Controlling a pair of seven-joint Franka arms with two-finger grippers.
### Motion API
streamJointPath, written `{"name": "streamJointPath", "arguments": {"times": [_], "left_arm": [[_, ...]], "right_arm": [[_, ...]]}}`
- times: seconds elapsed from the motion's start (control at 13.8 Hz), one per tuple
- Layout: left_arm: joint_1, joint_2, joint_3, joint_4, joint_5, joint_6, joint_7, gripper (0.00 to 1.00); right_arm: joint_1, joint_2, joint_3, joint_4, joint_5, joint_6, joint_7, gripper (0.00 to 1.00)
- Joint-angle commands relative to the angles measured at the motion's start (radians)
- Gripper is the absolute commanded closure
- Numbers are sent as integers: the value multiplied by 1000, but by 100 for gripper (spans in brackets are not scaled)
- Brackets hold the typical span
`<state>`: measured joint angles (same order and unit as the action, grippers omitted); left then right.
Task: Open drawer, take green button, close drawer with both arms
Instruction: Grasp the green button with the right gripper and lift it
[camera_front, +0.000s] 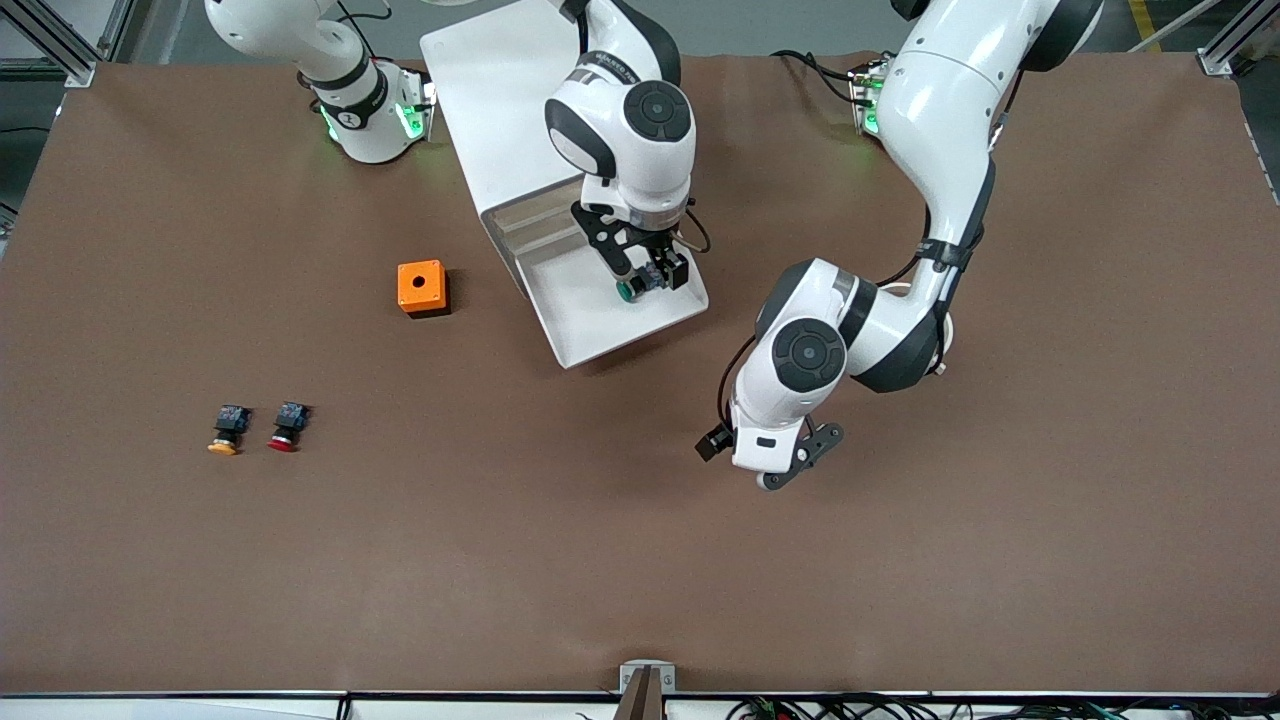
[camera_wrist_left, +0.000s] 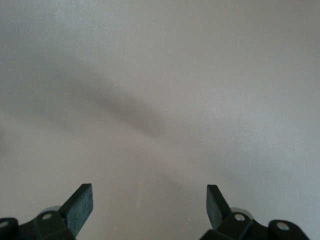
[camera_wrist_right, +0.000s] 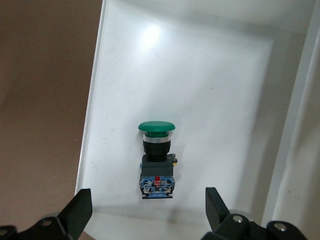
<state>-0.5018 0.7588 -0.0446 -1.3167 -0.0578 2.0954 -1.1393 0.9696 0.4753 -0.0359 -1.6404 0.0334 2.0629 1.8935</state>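
Stage shown: drawer (camera_front: 610, 330) open, pick not yet made. The drawer stands pulled out of the cabinet (camera_front: 490, 100) toward the front camera, so I judge the opening step done.

The button (camera_wrist_right: 157, 160) lies on its side on the drawer floor, green cap and black-and-blue body both in plain sight in my right wrist view. My right gripper (camera_front: 650, 278) hangs above the drawer, not yet down around the button, fingers spread wide and touching nothing; the button is not gripped.

My left gripper (camera_front: 765, 462) is over bare table (camera_front: 900, 560) toward the left arm's end, clear of the drawer, fingers apart and empty. That arm waits; its wrist view shows only a pale blurred surface I cannot identify.

Left to do, by my reading: lower and close on the button, lift it out, then push the drawer shut with both arms.

Also on the table, well apart from the drawer: an orange box (camera_front: 422, 288), an orange-capped button (camera_front: 227, 428) and a red-capped button (camera_front: 288, 426).
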Motion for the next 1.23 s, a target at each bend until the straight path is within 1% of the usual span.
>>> {"name": "streamJointPath", "arguments": {"times": [0.0, 0.22, 0.58, 0.87, 1.09, 1.16], "left_arm": [[-9, 4, 6, 4, 29, -24, -40, 0], [-9, 13, 5, 4, 62, -29, -40, 0], [-9, 14, 5, -12, 65, -23, -33, 0], [0, 14, 2, -21, 52, 35, -56, 0], [0, 13, 2, -26, 50, 66, -115, 0], [-3, 13, 2, -26, 50, 72, -138, 0]], "right_arm": [[20, 17, -12, 5, -32, -7, 6, 0], [37, 43, -12, 7, -55, -6, 7, 0], [47, 84, -12, 8, -75, -3, 9, 0], [49, 103, -12, 10, -76, 0, 9, 0], [43, 114, -12, 13, -78, 11, -1, 0], [41, 115, -12, 13, -76, 22, -2, 10]]}}
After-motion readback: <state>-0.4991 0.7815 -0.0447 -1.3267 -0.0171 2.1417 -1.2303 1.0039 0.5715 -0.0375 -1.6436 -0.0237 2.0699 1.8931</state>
